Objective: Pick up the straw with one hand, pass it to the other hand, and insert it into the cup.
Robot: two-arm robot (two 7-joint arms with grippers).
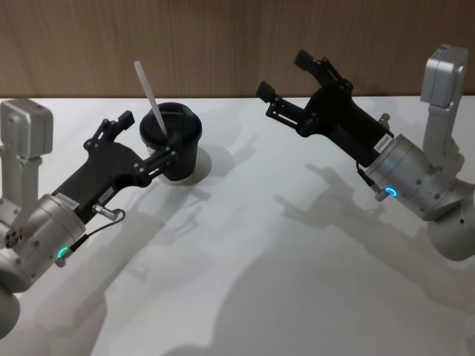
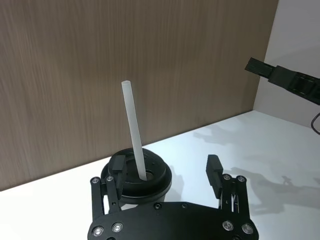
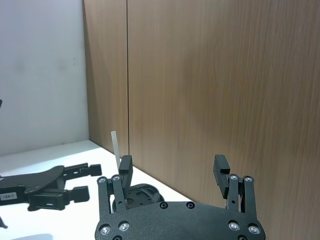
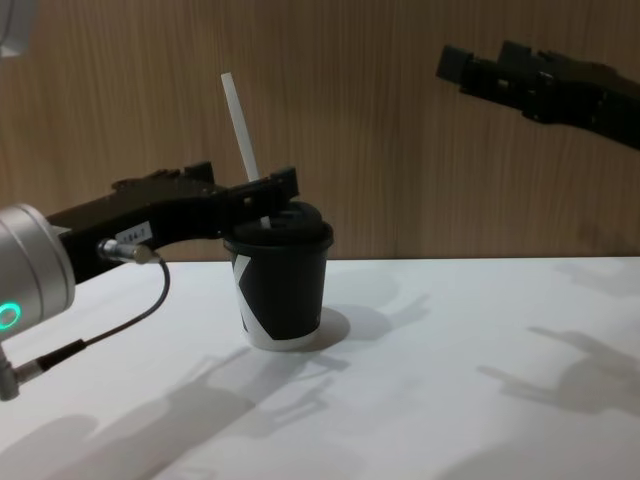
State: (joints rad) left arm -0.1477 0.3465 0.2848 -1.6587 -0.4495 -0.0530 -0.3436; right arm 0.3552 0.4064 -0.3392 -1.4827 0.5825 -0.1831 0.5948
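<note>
surface: white desk (image 1: 282,282), meeting a wood-panelled wall at its far edge | on it: black paper cup (image 4: 282,290) with domed lid, upright, left of centre, near the wall | cup mark: white, near base

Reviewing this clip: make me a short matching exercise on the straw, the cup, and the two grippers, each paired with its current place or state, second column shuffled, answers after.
Column one:
1. straw
2. cup
3. left gripper
4. right gripper

Column two:
A. open, raised above the table, far from the cup
B. standing tilted in the lid's hole
C. open, fingers just short of the cup, gripping nothing
D. upright on the table, lid on

Pairs: 1-B, 2-D, 3-C, 4-A
</note>
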